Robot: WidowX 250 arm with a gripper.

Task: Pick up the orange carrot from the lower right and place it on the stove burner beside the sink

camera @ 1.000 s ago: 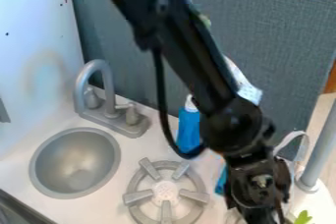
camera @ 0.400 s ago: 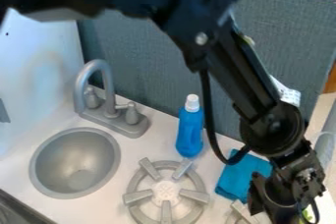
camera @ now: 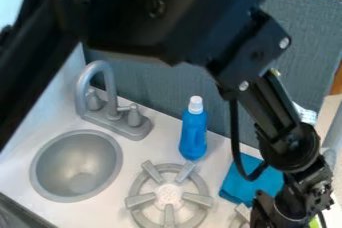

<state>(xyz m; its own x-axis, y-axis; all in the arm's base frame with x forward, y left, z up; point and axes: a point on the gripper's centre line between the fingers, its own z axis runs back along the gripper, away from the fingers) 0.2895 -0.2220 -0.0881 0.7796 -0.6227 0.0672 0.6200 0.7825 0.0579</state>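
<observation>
1. Tool [camera: 286,212]: cannot tell whether apart, together or holding anything; beside the blue cloth.
2. Blue cloth [camera: 248,181]: near the desk's [camera: 217,164] back edge, long axis unclear, partly hidden.

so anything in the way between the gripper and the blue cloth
Nothing visible stands between the gripper and the blue cloth. A black cable crosses the cloth in this view; how close it hangs, I can't tell.
</observation>
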